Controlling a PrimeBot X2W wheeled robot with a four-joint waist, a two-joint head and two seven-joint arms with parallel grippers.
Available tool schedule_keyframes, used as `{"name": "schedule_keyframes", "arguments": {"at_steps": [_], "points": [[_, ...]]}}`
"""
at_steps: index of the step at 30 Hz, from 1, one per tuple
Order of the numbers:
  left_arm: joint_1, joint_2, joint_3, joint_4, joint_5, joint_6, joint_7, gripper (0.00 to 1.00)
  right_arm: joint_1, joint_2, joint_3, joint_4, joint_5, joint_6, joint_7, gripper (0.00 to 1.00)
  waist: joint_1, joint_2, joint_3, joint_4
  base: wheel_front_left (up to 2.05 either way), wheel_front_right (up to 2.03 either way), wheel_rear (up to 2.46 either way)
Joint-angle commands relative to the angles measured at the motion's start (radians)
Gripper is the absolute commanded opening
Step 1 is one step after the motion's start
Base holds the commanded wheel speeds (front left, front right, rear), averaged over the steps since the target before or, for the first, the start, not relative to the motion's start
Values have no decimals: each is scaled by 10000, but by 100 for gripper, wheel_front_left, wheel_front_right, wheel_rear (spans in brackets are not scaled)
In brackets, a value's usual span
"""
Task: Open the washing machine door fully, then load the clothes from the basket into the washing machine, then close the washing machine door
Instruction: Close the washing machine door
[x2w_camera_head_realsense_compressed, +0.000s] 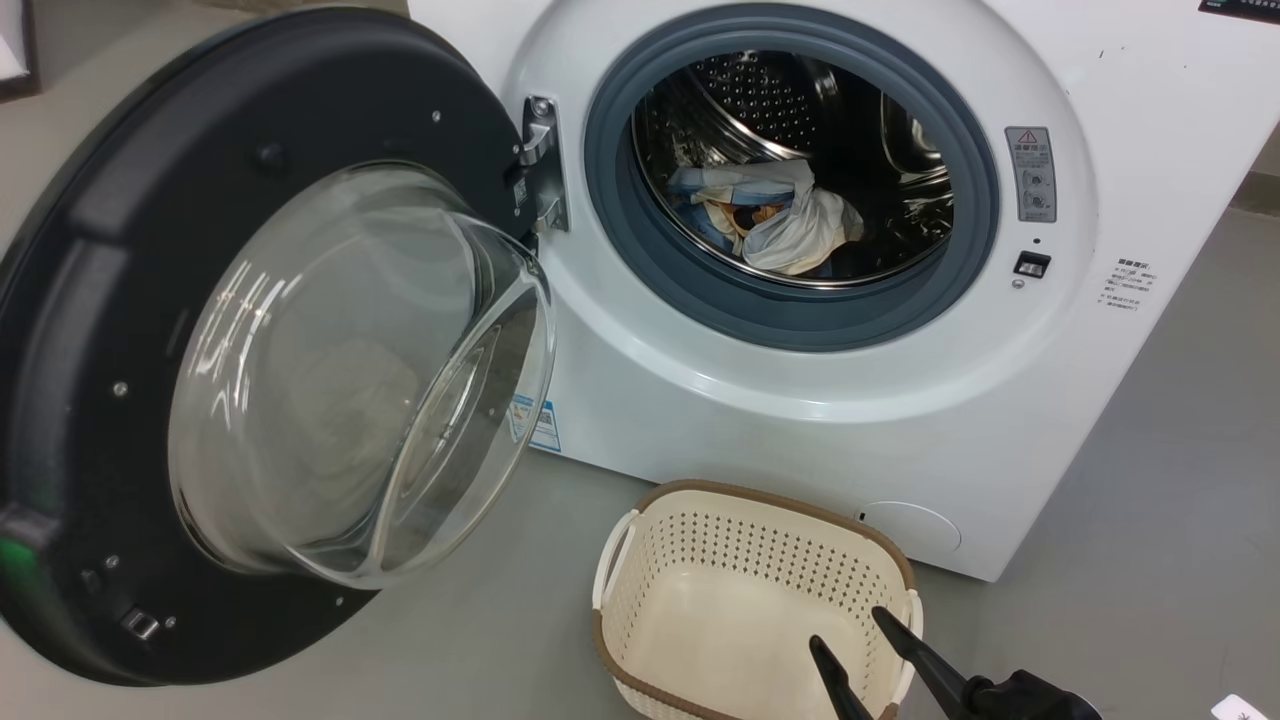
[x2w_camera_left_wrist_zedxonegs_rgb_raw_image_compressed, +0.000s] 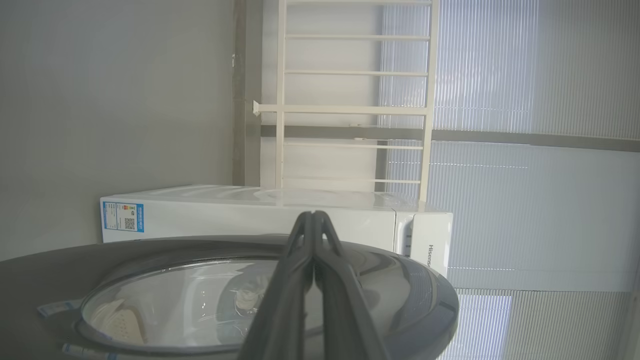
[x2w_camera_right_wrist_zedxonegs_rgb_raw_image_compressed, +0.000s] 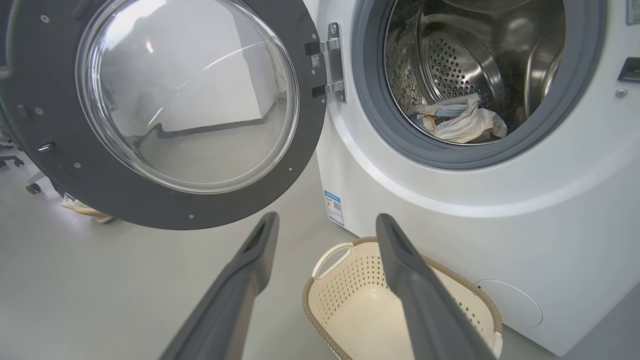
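**Loading done, door still open**

The clothes (x2w_camera_head_realsense_compressed: 775, 215) lie in the washing machine (x2w_camera_head_realsense_compressed: 800, 420) drum, well beyond the right fingers (x2w_camera_right_wrist_zedxonegs_rgb_raw_image_compressed: 415, 285), which are spread wide and empty over the bare basket (x2w_camera_head_realsense_compressed: 760, 495). The washing machine door (x2w_camera_head_realsense_compressed: 90, 300) stands open; only closing seems left. The left wrist view adds the left fingers (x2w_camera_left_wrist_zedxonegs_rgb_raw_image_compressed: 300, 280), pressed together and empty, near the door's outer face.

Floor (x2w_camera_head_realsense_compressed: 1150, 480): plain grey, smooth, slightly glossy; runs across the lower half of the head view.
Floor again: flat grey surface, left part of the left wrist view.
Rack (x2w_camera_left_wrist_zedxonegs_rgb_raw_image_compressed: 350, 72): cream frame with thin parallel rungs, upper centre of the left wrist view.
Ribbed panels (x2w_camera_left_wrist_zedxonegs_rgb_raw_image_compressed: 540, 70): pale and translucent, to the right of the rack.
Castor (x2w_camera_right_wrist_zedxonegs_rgb_raw_image_compressed: 33, 188): small dark wheel on a pale leg, left edge of the right wrist view.
Pale item (x2w_camera_right_wrist_zedxonegs_rgb_raw_image_compressed: 85, 210): lies on the floor near the castor; identity unclear.
Dark frame (x2w_camera_head_realsense_compressed: 15, 50): cropped at the upper left of the head view.
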Motion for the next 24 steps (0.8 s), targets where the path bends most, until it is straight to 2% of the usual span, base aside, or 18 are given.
{"name": "schedule_keyframes", "arguments": {"at_steps": [1,12,24], "points": [[-127,500,101,-232,-124,23,288,0,-189,-72,196,-208,44,27,-48,100,0,0,7,-7,0,0,0],[365,316,-234,-890,-348,509,1720,0,-175,57,77,-259,-28,27,-48,100,0,0,121,53,0,0,0],[1028,-313,-579,-2270,-583,1182,2746,0,-241,142,19,-251,-23,27,-48,100,0,0,139,235,0,0,0]]}}
